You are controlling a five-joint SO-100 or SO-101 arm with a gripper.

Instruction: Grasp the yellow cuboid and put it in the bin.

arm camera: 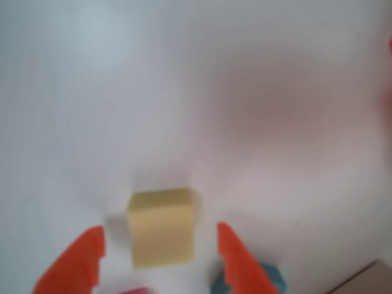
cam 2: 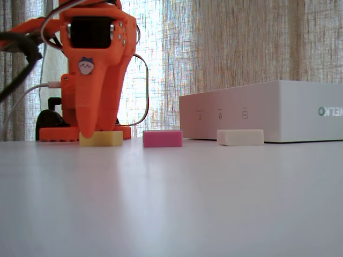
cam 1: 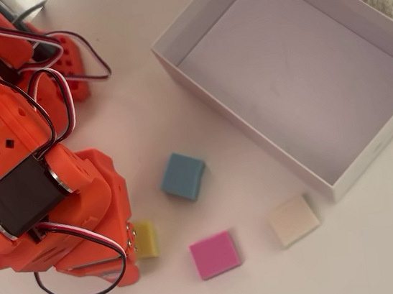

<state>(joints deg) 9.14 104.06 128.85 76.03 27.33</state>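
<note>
A: Overhead view first. We see the orange arm covering the left side, and the yellow block pokes out from under its right edge, flat on the white table. The blue block lies up and right of it, the pink block just right, the cream block further right, near the corner of the white box. The box holds nothing.

B: And the gripper from there?

A: Hidden under the arm; we cannot tell its state from above.

B: Fixed view, low at table level. We note the gripper pointing straight down, its tip at the yellow block, which sits on the table. Pink block to the right, cream block beyond, box wall behind them.

A: Wrist view, blurred. We see the gripper spread wide, one orange finger on each side of the yellow block, with a gap on both sides. It grips nothing. A bit of blue block shows by the right finger.
</note>
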